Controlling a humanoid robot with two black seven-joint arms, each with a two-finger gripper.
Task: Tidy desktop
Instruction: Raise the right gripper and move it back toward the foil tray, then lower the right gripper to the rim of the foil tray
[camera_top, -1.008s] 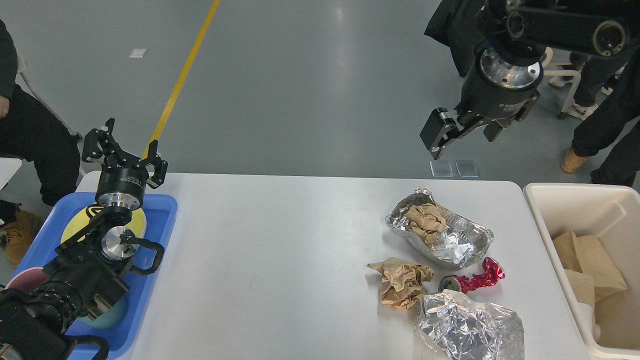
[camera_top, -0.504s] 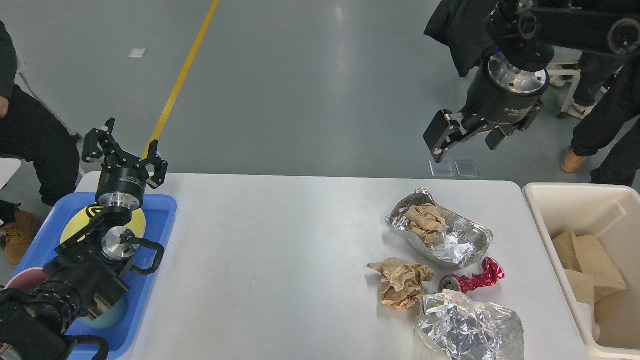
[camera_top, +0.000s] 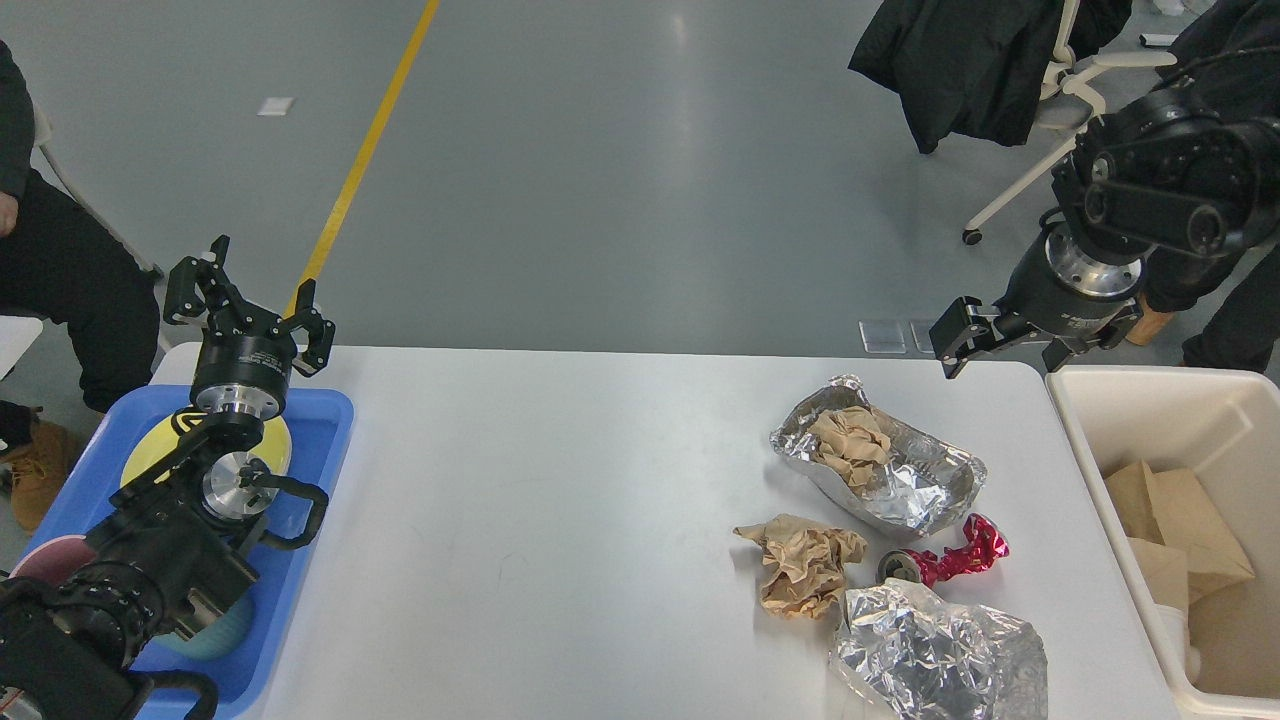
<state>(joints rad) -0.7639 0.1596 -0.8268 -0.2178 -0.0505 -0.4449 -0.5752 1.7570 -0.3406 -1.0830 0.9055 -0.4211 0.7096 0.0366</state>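
Observation:
The white desktop (camera_top: 560, 500) holds litter on its right half. There is a dented foil tray (camera_top: 915, 490) with a brown paper wad in it, a loose crumpled brown paper (camera_top: 805, 565), a crushed red can (camera_top: 950, 558) and a crumpled foil sheet (camera_top: 940, 655). My right gripper (camera_top: 1005, 348) is open and empty, hovering at the desktop's far right corner, beyond the foil tray and beside the bin. My left gripper (camera_top: 250, 300) is open and empty, raised over the far end of the blue tray.
A blue tray (camera_top: 320, 470) at the left edge holds a yellow plate (camera_top: 150, 455) and bowls, partly hidden by my left arm. A cream bin (camera_top: 1110, 400) with brown paper bags stands off the right edge. People and a chair stand behind.
My right gripper has moved right and down, from high above the far floor to the desktop's far right corner. The left arm and the litter have not moved.

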